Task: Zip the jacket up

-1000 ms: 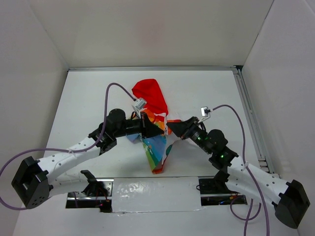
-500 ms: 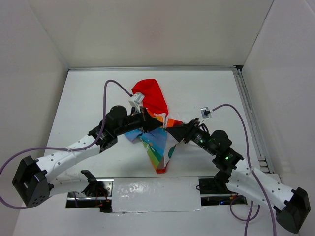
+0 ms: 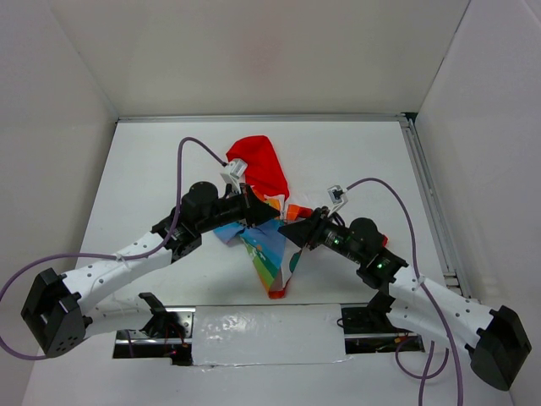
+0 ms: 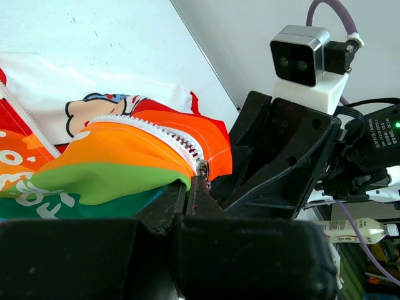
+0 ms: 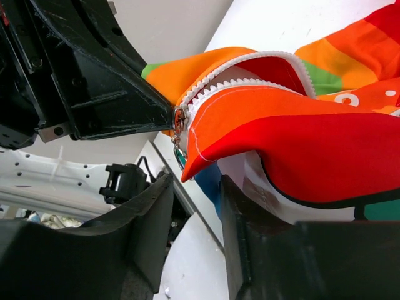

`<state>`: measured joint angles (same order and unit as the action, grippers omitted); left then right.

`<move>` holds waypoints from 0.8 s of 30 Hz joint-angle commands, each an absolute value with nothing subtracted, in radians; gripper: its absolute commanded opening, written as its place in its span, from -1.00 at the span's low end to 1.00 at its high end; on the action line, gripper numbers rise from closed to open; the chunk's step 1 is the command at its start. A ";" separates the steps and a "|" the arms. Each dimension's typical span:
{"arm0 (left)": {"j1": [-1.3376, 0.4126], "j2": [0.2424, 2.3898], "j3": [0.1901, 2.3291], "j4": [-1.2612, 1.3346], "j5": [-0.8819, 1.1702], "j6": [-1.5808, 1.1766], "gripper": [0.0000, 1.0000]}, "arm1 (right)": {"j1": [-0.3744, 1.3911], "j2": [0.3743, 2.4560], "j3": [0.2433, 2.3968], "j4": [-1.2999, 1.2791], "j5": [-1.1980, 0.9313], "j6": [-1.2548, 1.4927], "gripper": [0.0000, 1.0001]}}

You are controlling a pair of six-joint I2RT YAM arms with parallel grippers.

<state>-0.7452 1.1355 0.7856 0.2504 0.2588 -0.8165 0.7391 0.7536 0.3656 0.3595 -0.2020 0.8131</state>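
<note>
With the jacket [image 3: 269, 245] bunched at mid-counter [image 3: 355, 161], your left fingers [image 4: 165, 203] pinched shut on its orange hem beside the zipper pull [image 5: 179, 134] and your right fingers [image 5: 147, 231] half-spread just below that pull, close squarely on it before drawing toward the red hood [image 3: 258, 165].

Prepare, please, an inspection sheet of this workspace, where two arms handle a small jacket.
Surface: white table, a few small dark marks seen.
Job's things: small soft jacket with red hood and rainbow-striped panels, bunched between the two grippers; at its white zipper's metal slider the tooth rows part.
Clutter: nothing seen.
Grippers: left gripper shut on the jacket's edge beside the slider; right gripper open, a red fabric corner at its fingers.
Cables: purple cables arc over both wrists.
Surroundings: white walls; metal rail along the table's right edge.
</note>
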 commanded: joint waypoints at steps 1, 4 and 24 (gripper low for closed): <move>-0.750 1.117 0.808 0.296 0.253 -0.818 -1.00 | 0.741 0.750 0.394 0.428 -0.224 0.805 -0.16; -0.750 1.121 0.802 0.299 0.244 -0.819 -1.00 | 0.745 0.738 0.400 0.411 -0.216 0.801 -0.16; -0.750 1.141 0.805 0.284 0.262 -0.808 -1.00 | 0.762 0.753 0.443 0.417 -0.150 0.794 -0.24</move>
